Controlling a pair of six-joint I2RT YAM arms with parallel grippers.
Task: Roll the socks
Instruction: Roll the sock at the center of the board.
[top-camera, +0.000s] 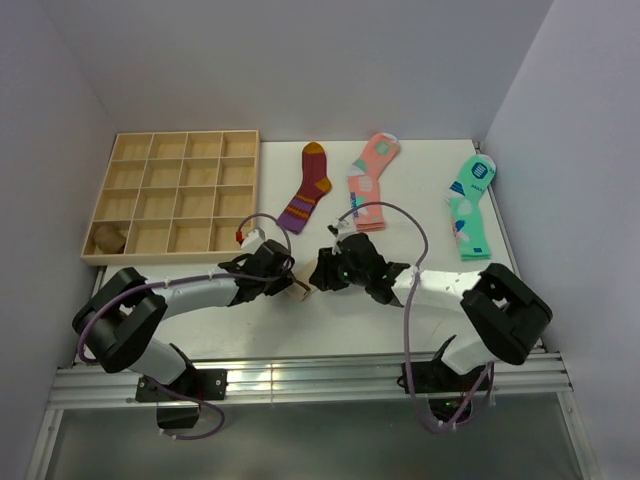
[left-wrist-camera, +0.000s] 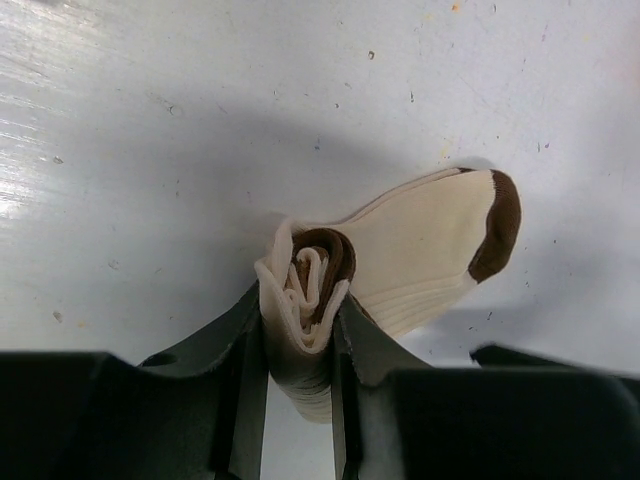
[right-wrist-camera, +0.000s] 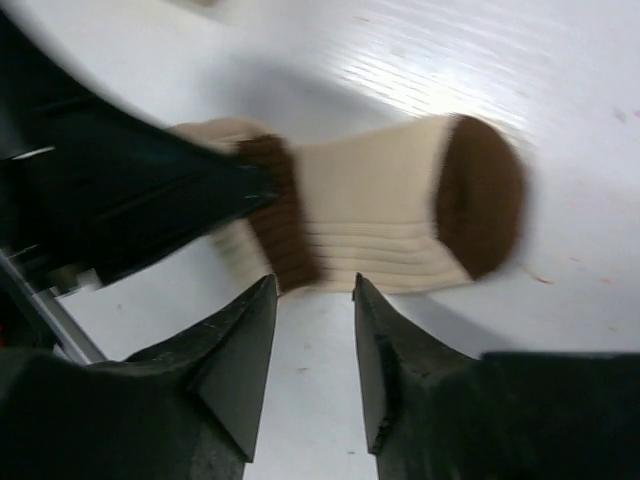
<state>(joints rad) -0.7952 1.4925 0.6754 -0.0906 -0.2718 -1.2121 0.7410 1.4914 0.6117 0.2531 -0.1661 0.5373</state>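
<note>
A beige sock (left-wrist-camera: 420, 250) with a dark brown toe and band lies on the white table, its cuff end rolled into a spiral. My left gripper (left-wrist-camera: 300, 320) is shut on that rolled end, a finger on each side. From above, only a small beige piece of the sock (top-camera: 300, 291) shows, between the left gripper (top-camera: 290, 283) and the right gripper (top-camera: 322, 272). My right gripper (right-wrist-camera: 315, 285) is open with nothing between its fingers, its tips just short of the sock's (right-wrist-camera: 380, 215) near edge. A brown bundle (top-camera: 108, 238), apparently the other sock, sits in the tray's front-left compartment.
A wooden tray (top-camera: 180, 160) of compartments stands at the back left. A maroon striped sock (top-camera: 308, 187), a pink patterned pair (top-camera: 370, 180) and a mint-green patterned pair (top-camera: 470, 205) lie flat along the back of the table. White walls close both sides.
</note>
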